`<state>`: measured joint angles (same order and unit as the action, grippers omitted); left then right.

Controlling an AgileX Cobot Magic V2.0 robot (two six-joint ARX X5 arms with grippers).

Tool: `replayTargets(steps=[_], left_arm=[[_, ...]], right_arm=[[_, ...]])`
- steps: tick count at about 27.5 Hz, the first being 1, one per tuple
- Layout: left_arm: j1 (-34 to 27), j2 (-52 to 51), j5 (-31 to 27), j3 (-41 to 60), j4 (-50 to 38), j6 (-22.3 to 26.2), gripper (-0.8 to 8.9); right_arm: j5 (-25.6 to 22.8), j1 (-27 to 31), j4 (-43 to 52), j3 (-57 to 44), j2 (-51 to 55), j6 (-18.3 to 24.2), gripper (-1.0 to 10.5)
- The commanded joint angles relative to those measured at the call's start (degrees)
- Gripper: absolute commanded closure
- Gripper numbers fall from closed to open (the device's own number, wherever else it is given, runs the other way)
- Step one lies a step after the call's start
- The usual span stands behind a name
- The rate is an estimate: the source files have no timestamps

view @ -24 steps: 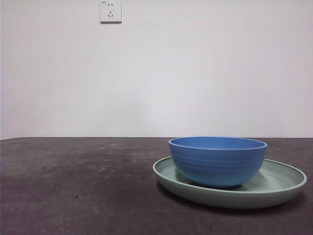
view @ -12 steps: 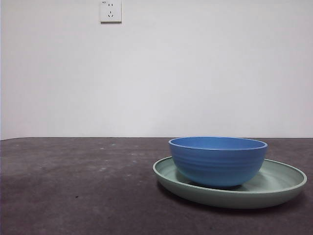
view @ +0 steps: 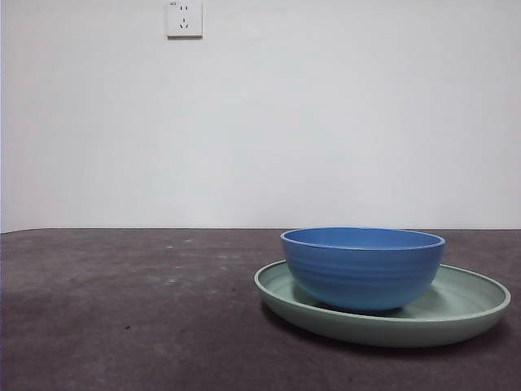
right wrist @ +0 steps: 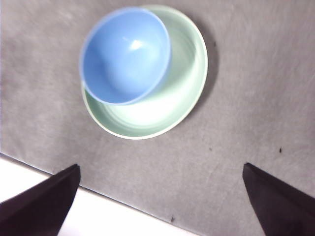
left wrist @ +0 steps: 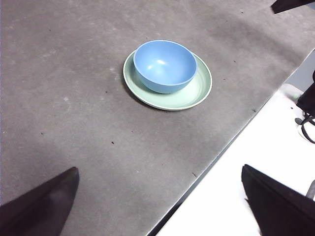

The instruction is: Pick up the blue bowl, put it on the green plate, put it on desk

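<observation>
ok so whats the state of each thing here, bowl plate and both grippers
blue bowl: upright, empty, sitting on the plate, off-centre
green plate: flat on the desk, holding the bowl
left gripper: open, holding nothing, above the desk, away from the bowl
right gripper: open, holding nothing, raised, away from the plate

Nothing on the desk (view: 130,309) has shifted in the front view over the last second: the blue bowl (view: 363,267) sits in the green plate (view: 472,303) at the right exactly as before.
</observation>
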<state>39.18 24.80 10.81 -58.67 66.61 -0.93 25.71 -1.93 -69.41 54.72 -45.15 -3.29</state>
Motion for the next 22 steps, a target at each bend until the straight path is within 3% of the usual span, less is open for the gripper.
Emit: replayTargets(steps=[1, 10, 20, 22], left_arm=[[0.31, 0.22, 0.02, -0.35, -1.05, 0.52, 2.83], [0.31, 0.22, 0.02, -0.35, -1.07, 0.5, 2.83], [0.31, 0.22, 0.02, -0.35, -1.09, 0.48, 2.83], [0.31, 0.22, 0.02, -0.35, -1.09, 0.48, 2.83]], right_arm=[[0.11, -0.15, 1.01, 0.98, -6.8, -0.11, 4.0], [-2.23, -0.2, 9.7, 0.98, -26.6, 1.01, 4.0], [-2.16, -0.7, 19.65, 0.98, -40.06, 1.6, 4.0], [-2.03, -1.64, 21.29, 0.98, -42.14, 2.21, 5.0]])
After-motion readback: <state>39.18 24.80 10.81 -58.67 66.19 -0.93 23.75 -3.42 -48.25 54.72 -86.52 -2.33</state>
